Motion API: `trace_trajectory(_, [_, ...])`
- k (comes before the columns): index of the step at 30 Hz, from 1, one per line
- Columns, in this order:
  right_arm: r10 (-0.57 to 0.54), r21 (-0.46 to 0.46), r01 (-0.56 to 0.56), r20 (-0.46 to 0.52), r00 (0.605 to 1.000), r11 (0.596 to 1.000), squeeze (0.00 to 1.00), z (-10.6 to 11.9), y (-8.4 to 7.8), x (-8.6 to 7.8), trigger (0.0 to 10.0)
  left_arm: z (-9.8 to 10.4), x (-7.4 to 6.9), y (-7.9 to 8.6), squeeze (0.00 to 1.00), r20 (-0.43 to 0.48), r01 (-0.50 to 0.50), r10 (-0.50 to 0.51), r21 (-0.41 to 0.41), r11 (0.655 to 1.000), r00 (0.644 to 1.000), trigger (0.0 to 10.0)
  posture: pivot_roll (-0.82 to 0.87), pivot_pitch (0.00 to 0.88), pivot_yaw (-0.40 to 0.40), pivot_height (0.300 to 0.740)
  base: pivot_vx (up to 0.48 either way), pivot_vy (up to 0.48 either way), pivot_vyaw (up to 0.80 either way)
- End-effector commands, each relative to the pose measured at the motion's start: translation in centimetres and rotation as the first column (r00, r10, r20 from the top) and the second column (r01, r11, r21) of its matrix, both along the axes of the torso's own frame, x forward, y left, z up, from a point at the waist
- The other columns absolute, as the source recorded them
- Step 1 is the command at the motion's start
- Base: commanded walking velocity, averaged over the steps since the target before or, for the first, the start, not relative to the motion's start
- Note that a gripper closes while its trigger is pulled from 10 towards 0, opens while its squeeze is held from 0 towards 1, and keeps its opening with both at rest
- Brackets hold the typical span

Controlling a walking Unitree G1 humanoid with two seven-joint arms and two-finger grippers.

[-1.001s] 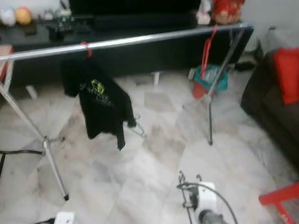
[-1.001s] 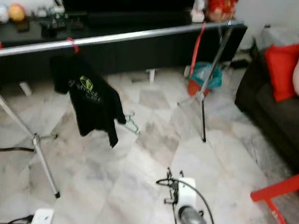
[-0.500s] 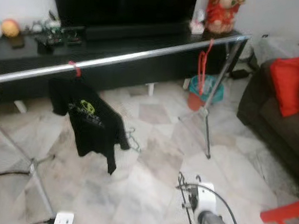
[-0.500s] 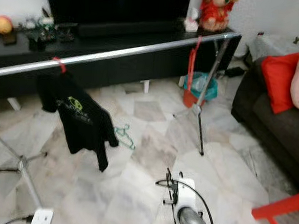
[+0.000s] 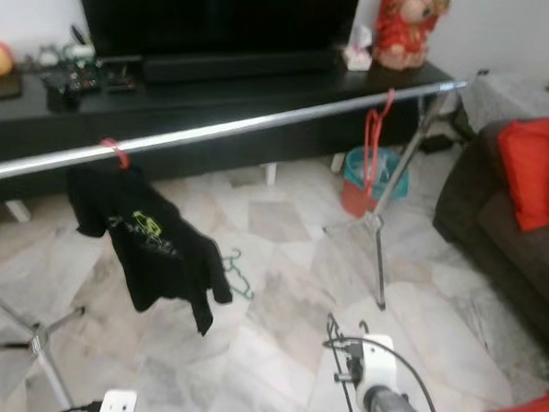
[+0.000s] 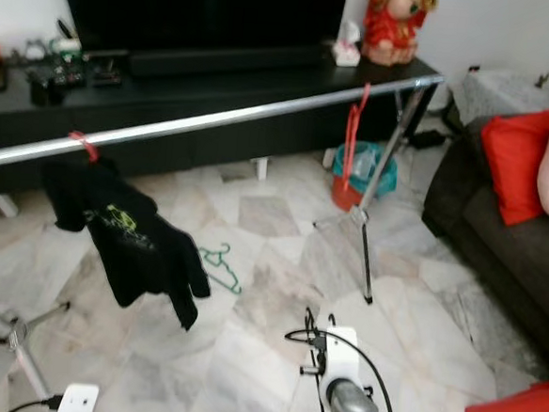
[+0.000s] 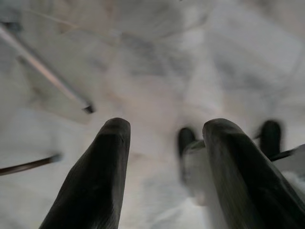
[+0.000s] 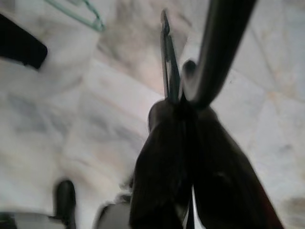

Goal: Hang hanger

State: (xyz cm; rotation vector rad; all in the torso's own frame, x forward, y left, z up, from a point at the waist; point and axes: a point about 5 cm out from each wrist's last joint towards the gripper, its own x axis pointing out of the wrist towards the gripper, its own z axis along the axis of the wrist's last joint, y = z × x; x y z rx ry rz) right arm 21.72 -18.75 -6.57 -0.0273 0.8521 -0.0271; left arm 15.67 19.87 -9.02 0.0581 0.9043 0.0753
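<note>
From the left eye view we see a silver rail (image 5: 223, 132) running across the room from 9 o'clock up toward 2 o'clock, with a black shirt (image 5: 149, 244) hanging from it on a red hook toward 9 o'clock and a red hanger (image 5: 374, 128) hooked on it toward 1 o'clock. On the marble floor (image 5: 277, 310), just beside the shirt's lower edge, lies a green hanger (image 5: 238, 275). A black TV stand (image 5: 217, 84) runs behind the rail, a dark sofa (image 5: 509, 222) with a red cushion (image 5: 536, 168) sits at 3 o'clock, and our right arm (image 5: 379, 402) shows at 6 o'clock. In the right eye view the same scene repeats, with the green hanger near the middle of the floor. In the left wrist view our left claw (image 7: 164, 157) is spread wide and holds nothing, hanging over the floor. In the right wrist view our right claw (image 8: 183, 102) is pinched tight on a dark hanger (image 8: 221, 43), blurred, above the floor.
</note>
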Motion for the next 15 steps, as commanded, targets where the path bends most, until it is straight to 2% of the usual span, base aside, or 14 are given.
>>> trace_trajectory(1, [0.013,0.014,-0.013,0.029,1.000,1.000,0.00,0.46,0.88,0.90,10.0,-0.44,-1.26,0.77,0.00,-0.048,-0.016,0.017,0.017,1.000,0.999,10.0,0.01,0.059,-0.035,0.740,0.341,0.000,0.80])
trace_trajectory(5, [0.011,0.015,-0.012,0.029,1.000,1.000,0.00,0.47,0.89,0.93,10.0,-0.52,-1.37,0.65,0.00,-0.055,-0.017,0.018,0.013,1.000,0.998,10.0,0.01,0.060,-0.036,0.740,0.341,0.000,0.80])
trace_trajectory(9, [0.012,0.015,-0.013,0.029,0.999,1.000,0.00,0.48,0.90,0.95,10.0,-0.58,-1.56,0.74,0.00,-0.062,-0.020,0.021,0.013,1.000,0.998,10.0,0.01,0.062,-0.035,0.740,0.338,0.000,0.53])
trace_trajectory(15, [-0.001,0.022,0.000,0.028,1.000,1.000,0.00,0.45,0.89,0.90,10.0,-0.64,-1.79,0.98,0.00,-0.071,-0.023,0.024,0.018,1.000,0.997,10.0,0.01,0.063,-0.035,0.740,0.342,0.000,0.00])
